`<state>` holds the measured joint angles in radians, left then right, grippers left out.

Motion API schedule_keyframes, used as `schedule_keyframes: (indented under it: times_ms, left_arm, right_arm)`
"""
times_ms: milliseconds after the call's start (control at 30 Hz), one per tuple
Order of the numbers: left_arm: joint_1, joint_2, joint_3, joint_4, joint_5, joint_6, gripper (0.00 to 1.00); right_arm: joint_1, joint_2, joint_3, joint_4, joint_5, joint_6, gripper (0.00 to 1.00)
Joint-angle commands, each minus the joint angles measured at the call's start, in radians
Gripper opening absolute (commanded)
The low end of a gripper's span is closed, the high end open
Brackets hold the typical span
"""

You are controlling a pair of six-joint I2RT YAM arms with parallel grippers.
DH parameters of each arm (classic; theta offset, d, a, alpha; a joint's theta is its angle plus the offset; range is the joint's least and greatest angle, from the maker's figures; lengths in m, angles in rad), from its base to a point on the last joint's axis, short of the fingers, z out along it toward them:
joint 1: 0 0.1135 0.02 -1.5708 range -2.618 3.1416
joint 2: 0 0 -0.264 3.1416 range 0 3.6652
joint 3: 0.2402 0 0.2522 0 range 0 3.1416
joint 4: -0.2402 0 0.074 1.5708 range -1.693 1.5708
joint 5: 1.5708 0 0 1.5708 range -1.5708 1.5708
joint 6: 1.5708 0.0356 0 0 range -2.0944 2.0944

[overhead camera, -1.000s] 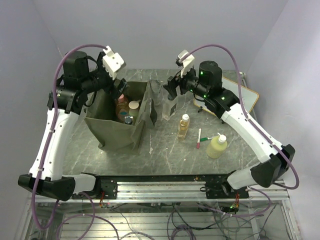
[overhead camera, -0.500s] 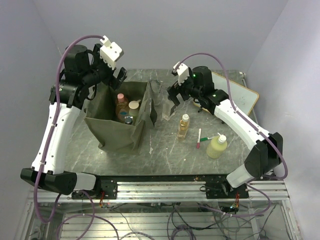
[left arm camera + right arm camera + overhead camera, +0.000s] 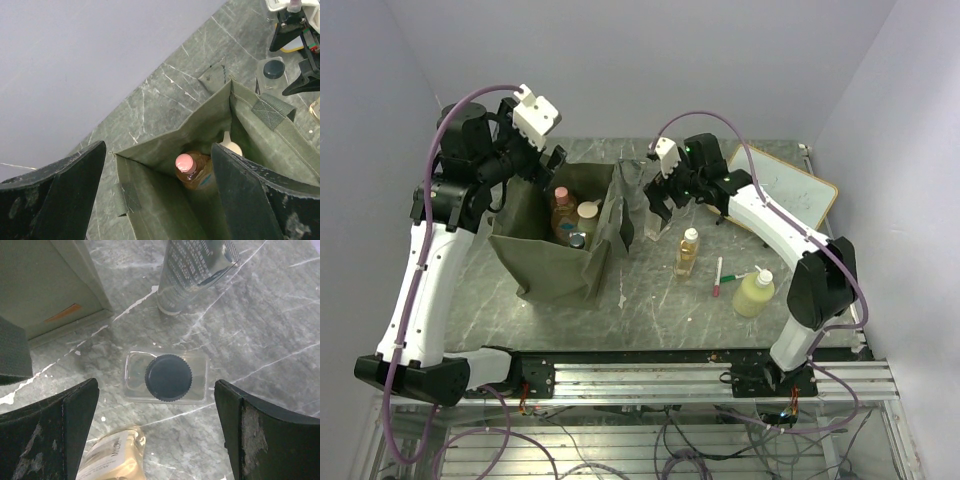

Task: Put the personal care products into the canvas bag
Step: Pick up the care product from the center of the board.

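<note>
A clear bottle with a dark cap (image 3: 168, 377) stands on the marble table (image 3: 280, 330) directly under the right gripper (image 3: 156, 385). It sits centred between the gripper's wide-spread, empty fingers, with bare table showing on either side of it. Just beyond it is a silvery tube (image 3: 195, 270), and an amber bottle (image 3: 112, 460) lies back toward the wrist. The corner of the canvas bag (image 3: 60, 285) is close on the gripper's left. The right arm stretches far forward and inward, with its wrist pitched down.

The left gripper (image 3: 159, 147) hangs over the bag's open mouth, its jaws apart and holding nothing. An orange bottle with a pink cap (image 3: 192, 167) stands inside the bag below it. A yellow-green pump bottle (image 3: 755, 293) stands well behind and to the right of the right gripper.
</note>
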<state>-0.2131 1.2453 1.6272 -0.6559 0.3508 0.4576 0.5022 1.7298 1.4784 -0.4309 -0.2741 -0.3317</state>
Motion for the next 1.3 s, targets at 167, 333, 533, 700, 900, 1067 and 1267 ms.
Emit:
schedule_keyframes:
  times_ms: [167,333,533,700,900,1067,1267]
  left_arm:
    - [0.025,-0.003,0.018,0.010,0.024,0.015,0.95]
    - [0.036,0.000,0.024,0.009,0.022,0.015,0.95]
    - [0.040,0.001,0.014,0.010,0.025,0.027,0.95]
    - [0.042,-0.002,0.005,0.012,0.029,0.031,0.95]
    - [0.044,-0.016,-0.011,0.013,0.029,0.029,0.95]
    - [0.052,-0.027,-0.034,0.020,0.026,0.024,0.95]
    - [0.066,-0.045,-0.066,0.019,0.020,0.023,0.95]
  right_arm:
    - [-0.035,0.076,0.096,-0.061,0.002,0.005,1.00]
    - [-0.045,0.093,0.093,-0.067,-0.015,0.025,0.99]
    - [-0.045,0.108,0.077,-0.067,-0.036,0.044,0.97]
    - [-0.047,0.126,0.075,-0.062,-0.042,0.056,0.95]
    - [-0.046,0.140,0.076,-0.056,-0.058,0.069,0.92]
    - [-0.046,0.146,0.072,-0.048,-0.072,0.077,0.89]
    - [-0.045,0.155,0.071,-0.026,-0.088,0.097,0.87]
